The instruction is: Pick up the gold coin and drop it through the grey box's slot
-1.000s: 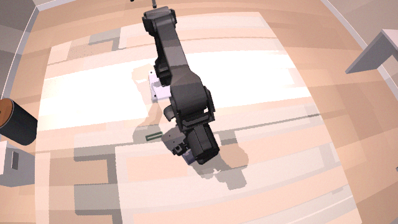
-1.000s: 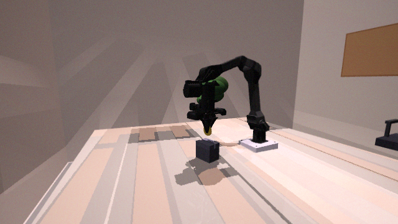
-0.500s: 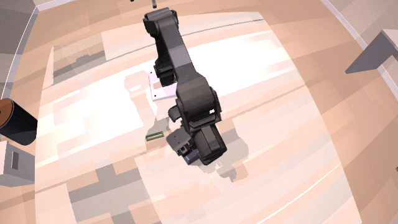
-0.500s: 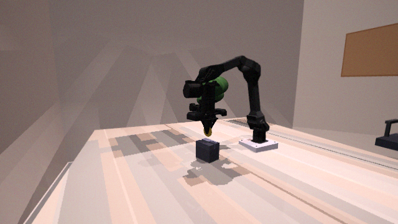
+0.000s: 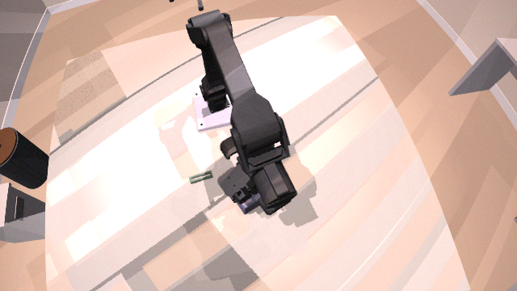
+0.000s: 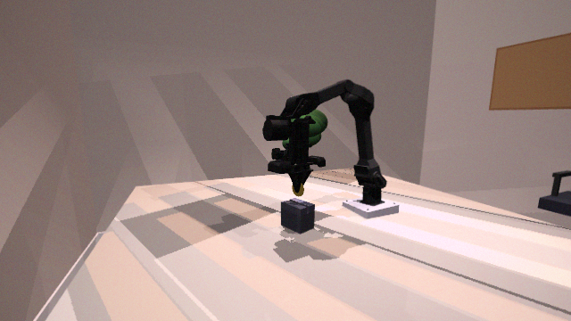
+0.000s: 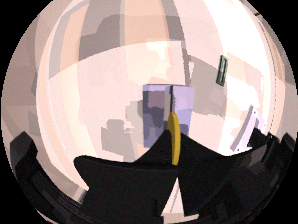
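The gold coin (image 6: 298,192) (image 7: 174,140) is upright between the fingertips of my gripper (image 6: 297,185), which is shut on it. In the wrist view the coin shows edge-on. The closed blue-grey box (image 5: 247,205) (image 6: 297,218) (image 7: 154,110) stands below, with a small gap between the coin's lower edge and the lid in the exterior view. The dark slot (image 7: 172,94) runs nearly in line with the coin in the wrist view; the coin and fingers hide its near part. The dark-green holder (image 5: 191,180) (image 7: 220,83) is empty. The arm hides the fingertips in the top view.
The arm's white base plate (image 5: 210,123) (image 6: 370,212) stands behind the box, on the far side in the exterior view. The holder lies between the box and the base's side of the table. A black cylinder (image 5: 30,166) stands beyond the table's left edge in the top view.
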`<move>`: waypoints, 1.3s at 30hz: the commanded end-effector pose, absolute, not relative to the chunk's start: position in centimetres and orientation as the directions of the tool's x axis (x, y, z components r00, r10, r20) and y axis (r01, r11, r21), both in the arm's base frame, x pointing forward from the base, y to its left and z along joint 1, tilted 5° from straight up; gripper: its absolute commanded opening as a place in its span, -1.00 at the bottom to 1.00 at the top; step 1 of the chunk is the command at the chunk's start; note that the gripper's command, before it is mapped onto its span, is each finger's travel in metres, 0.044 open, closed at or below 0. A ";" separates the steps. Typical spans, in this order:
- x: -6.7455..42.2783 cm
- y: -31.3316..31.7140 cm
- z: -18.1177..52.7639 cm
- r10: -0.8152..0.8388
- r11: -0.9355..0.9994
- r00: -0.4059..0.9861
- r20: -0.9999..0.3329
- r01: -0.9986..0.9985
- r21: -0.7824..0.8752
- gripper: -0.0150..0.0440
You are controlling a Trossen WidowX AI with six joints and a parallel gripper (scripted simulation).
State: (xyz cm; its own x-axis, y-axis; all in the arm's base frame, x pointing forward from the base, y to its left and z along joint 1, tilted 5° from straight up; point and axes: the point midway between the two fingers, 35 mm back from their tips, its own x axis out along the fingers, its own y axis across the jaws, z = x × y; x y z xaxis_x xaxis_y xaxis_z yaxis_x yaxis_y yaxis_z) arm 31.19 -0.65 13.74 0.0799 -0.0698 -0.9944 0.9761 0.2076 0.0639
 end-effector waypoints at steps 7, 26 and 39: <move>31.2 -0.7 13.5 -0.070 0.204 0.076 -0.995 0.977 0.060 -0.48; 31.0 -0.8 13.2 -0.070 0.212 0.081 -0.994 0.975 0.065 -0.49; 31.0 -0.8 12.8 -0.070 0.209 0.081 -0.994 0.976 0.065 -0.49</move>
